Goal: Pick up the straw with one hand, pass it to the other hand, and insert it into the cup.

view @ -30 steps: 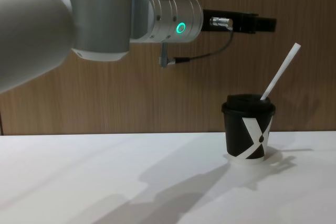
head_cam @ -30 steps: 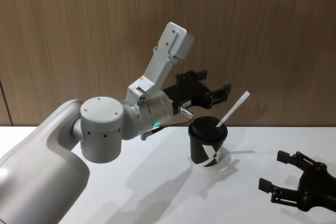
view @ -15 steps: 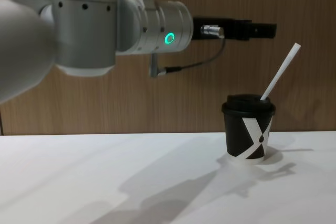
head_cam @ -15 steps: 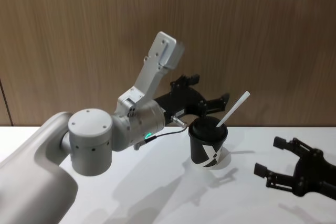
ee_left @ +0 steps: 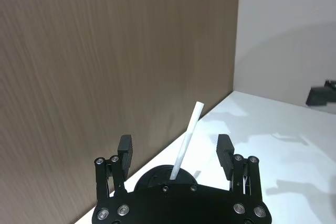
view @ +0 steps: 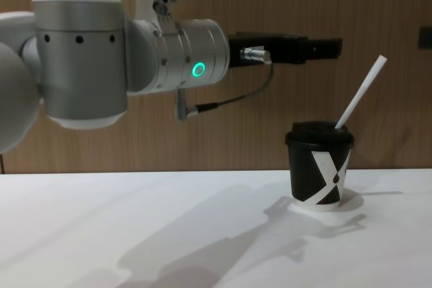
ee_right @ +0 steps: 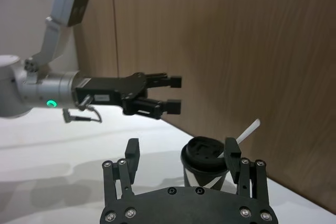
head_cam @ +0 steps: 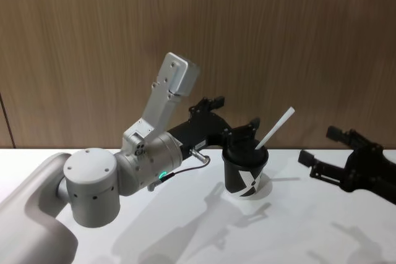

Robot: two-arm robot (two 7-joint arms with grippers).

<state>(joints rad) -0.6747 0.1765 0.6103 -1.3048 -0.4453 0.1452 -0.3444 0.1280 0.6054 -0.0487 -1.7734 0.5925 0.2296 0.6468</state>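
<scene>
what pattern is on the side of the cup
The black cup bears a white X-shaped mark with a black drop, clearest in the chest view.

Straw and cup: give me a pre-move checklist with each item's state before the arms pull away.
1. Straw seated through the lid of the cup: ok, it leans to the robot's right.
2. Cup upright on the table: ok.
3. Left claw open, clear of the straw: ok.
4. Right claw open, holding nothing: ok.
5. Right claw apart from the cup: ok.
6. Straw reaching the cup's bottom: cannot tell.
</scene>
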